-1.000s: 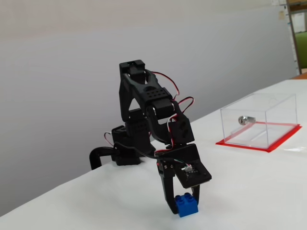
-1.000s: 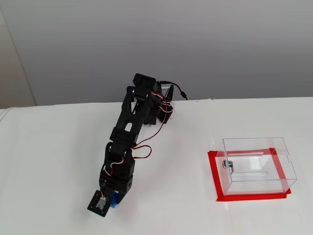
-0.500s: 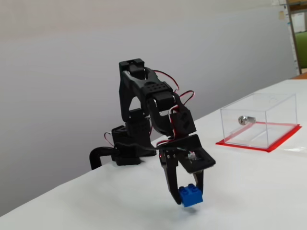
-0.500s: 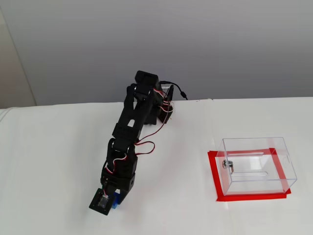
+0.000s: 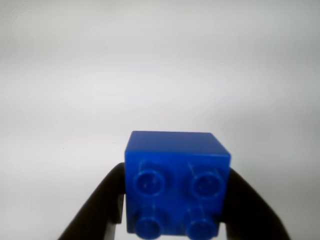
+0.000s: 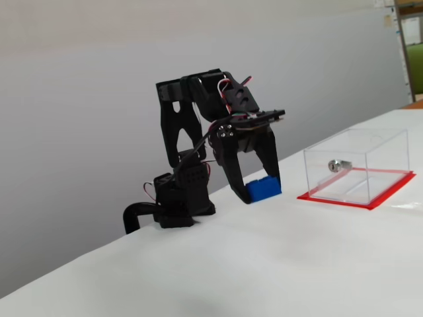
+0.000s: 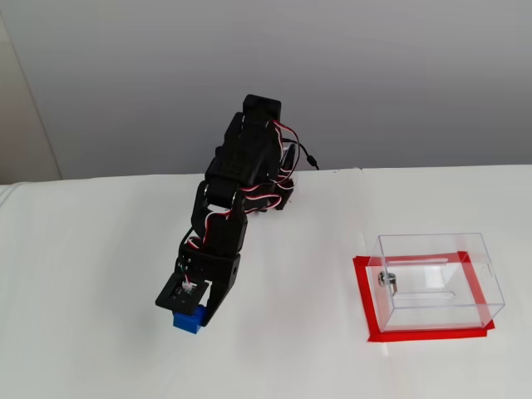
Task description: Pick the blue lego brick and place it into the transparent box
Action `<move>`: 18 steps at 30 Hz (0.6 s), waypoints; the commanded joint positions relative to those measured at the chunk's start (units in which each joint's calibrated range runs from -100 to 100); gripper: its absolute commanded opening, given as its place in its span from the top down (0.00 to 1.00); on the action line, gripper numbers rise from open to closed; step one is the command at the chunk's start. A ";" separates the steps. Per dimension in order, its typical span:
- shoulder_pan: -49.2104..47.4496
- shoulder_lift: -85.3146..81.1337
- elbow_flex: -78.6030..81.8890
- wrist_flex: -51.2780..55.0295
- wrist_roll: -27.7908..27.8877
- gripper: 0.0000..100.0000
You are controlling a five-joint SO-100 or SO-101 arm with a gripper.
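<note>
The blue lego brick (image 6: pixel 264 188) is clamped in the tool (image 6: pixel 262 189) by its flat sides; it's judged light, rigid, probably a bit slick.

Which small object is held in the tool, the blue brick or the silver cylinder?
The blue studded plastic brick, clamped off the table; the small silver metal cylinder sits inside the clear box.

Soft, even light fills all three views, with no hard shadows on the white tabletop (image 7: pixel 100 274). The wrist view is slightly hazy: the small bright-blue studded plastic brick (image 5: pixel 177 183) looks soft at its edges, and the pale background behind it is washed out and featureless. In a fixed view the clear plastic box on its red base (image 6: pixel 357 165) carries faint pale reflections on its walls. Both fixed views are reasonably sharp, with no visible bending at the edges.
</note>
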 commanded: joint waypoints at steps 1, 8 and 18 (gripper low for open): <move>-1.24 -7.48 -3.46 1.08 -0.12 0.90; -4.57 -18.18 -3.55 1.61 -0.17 0.91; -10.85 -24.62 -3.18 1.69 -0.17 0.91</move>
